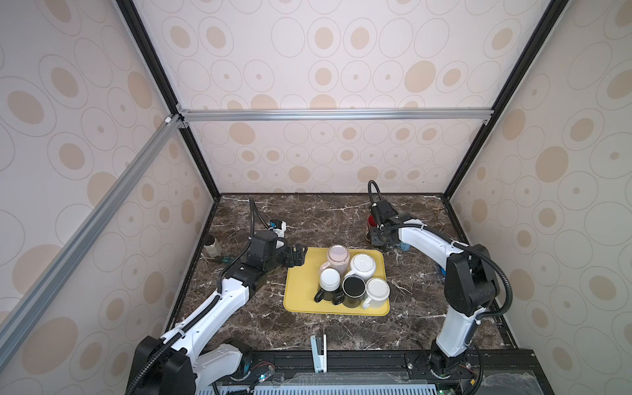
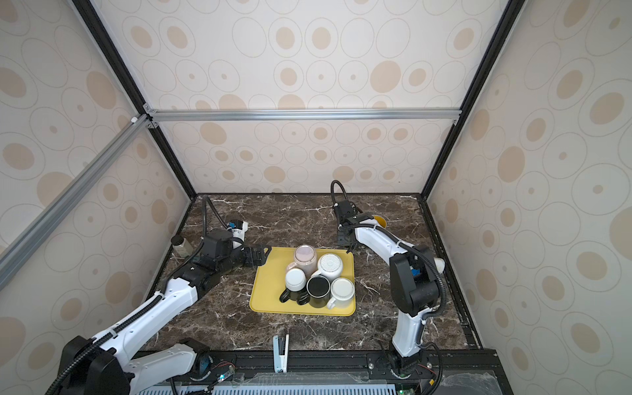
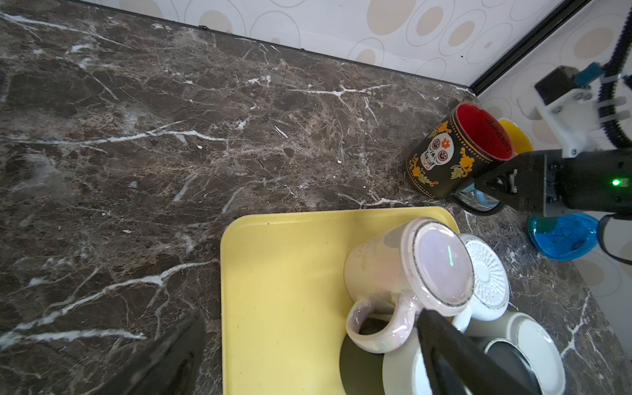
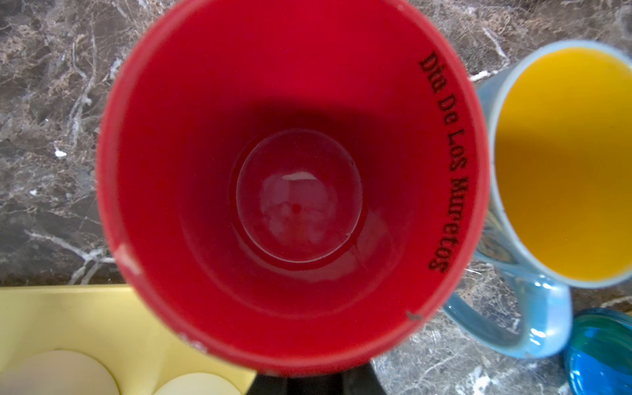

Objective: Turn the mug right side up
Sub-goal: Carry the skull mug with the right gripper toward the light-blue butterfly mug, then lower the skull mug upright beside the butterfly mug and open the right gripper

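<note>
- Skull mug (image 3: pixel 441 160): black outside with a white skull and orange flowers, red inside (image 4: pixel 297 191). It stands mouth up on the marble tabletop (image 1: pixel 342 219), just beyond the far right corner of the yellow tray (image 1: pixel 301 294) and off the tray. Whether the base touches the table cannot be told.
- Lettering inside the rim reads "Dia De Los Muertos".
- Right gripper (image 3: pixel 485 189): fingers closed together on the skull mug's handle, at the side of the mug nearer the tray. In a top view the arm hides most of the mug, and only a red sliver (image 1: pixel 371 222) shows.
- Left gripper (image 1: pixel 298 255): fingers spread wide and holding nothing. It hovers at the tray's far left corner, apart from the mugs.
- Five mugs sit base up in a tight cluster on the right two thirds of the tray:
  - a pink pearly mug (image 1: pixel 338 256) at the far side
  - a white mug with a ribbed base (image 1: pixel 363 265) beside it
  - a small mug with a white base (image 1: pixel 330 278)
  - a black mug (image 1: pixel 354 287)
  - a pale mug (image 1: pixel 377 290) at the near right
- The left third of the tray is bare.
- A blue mug with a yellow interior (image 4: pixel 564 164) stands mouth up just beside the skull mug.
- A blue translucent object (image 3: pixel 561 236) lies on the table near both.
</note>
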{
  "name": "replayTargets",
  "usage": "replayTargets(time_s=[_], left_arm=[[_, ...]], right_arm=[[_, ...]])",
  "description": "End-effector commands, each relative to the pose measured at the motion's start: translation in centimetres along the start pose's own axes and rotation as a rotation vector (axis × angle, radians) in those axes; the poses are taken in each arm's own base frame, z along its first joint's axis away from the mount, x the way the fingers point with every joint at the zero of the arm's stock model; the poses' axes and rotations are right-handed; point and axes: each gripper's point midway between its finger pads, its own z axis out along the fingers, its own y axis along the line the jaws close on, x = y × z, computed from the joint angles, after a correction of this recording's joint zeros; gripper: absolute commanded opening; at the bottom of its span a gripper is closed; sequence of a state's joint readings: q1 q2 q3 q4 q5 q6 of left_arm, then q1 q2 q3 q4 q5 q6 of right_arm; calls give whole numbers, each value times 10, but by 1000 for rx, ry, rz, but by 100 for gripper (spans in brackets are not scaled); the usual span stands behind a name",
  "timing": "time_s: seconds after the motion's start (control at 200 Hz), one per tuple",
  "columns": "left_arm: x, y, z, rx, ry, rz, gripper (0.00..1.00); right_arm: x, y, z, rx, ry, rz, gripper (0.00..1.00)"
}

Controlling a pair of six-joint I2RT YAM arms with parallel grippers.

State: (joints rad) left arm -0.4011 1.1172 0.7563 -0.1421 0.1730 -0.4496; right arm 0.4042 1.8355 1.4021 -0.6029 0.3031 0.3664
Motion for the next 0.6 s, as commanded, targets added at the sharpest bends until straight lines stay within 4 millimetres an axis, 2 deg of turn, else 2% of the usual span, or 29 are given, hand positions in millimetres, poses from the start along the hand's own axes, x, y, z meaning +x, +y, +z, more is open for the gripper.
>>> replayTargets(time_s=[0.0,0.265,0.595], left_arm=[[-15,-8,-4,21,-46,-3,97],[-6,-5,-2,10,-32,0,97],[-6,-8,-2,17,-29,10,97]], right_arm=[[-30,2,-3,-11,-119,68,0],[-28,1,-2,-18,-123,76,0],[-17,-9,-3,8,-128,85,2]])
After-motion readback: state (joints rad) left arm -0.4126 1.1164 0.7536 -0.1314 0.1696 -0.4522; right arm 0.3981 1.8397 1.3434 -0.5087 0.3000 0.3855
